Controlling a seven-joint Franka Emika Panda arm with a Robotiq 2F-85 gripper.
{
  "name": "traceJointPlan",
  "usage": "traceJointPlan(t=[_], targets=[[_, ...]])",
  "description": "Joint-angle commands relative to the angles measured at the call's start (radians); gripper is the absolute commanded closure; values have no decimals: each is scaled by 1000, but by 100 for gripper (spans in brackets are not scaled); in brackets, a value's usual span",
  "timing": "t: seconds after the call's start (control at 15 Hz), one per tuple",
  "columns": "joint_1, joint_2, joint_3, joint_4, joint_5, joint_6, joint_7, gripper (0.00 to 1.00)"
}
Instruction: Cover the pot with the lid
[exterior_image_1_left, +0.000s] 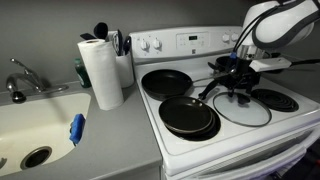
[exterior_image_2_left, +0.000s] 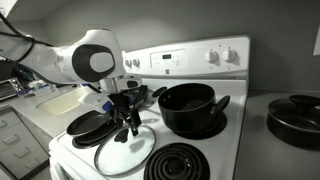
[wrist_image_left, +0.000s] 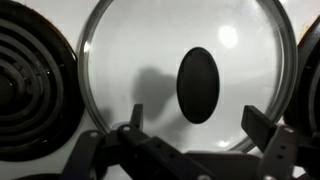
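Observation:
The clear glass lid (exterior_image_1_left: 243, 109) with a metal rim and dark knob lies flat on the white stove top; it also shows in an exterior view (exterior_image_2_left: 124, 152) and fills the wrist view (wrist_image_left: 120, 60). My gripper (wrist_image_left: 198, 122) is open just above it, one finger on each side of the knob (wrist_image_left: 198, 85), holding nothing. It shows in both exterior views (exterior_image_1_left: 237, 88) (exterior_image_2_left: 128, 128). The black deep pot (exterior_image_2_left: 188, 108), with its handle pointing away from the lid, stands on the back burner behind the lid. In an exterior view the pot (exterior_image_1_left: 222, 65) is mostly hidden by the arm.
Two black frying pans (exterior_image_1_left: 166, 82) (exterior_image_1_left: 190, 116) sit on the other burners. A bare coil burner (exterior_image_2_left: 185, 164) lies beside the lid. A smaller dark pan (exterior_image_2_left: 295, 116) stands on the counter. A paper towel roll (exterior_image_1_left: 100, 70), utensil holder (exterior_image_1_left: 120, 48) and sink (exterior_image_1_left: 35, 130) stand beside the stove.

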Motion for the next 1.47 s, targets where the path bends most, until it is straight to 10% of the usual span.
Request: traceJointPlan(t=[0.0,1.4], targets=[[-14,1,-5,26,-19,-53,56,0],[9,34,-3,12,35,-103,-247,1]])
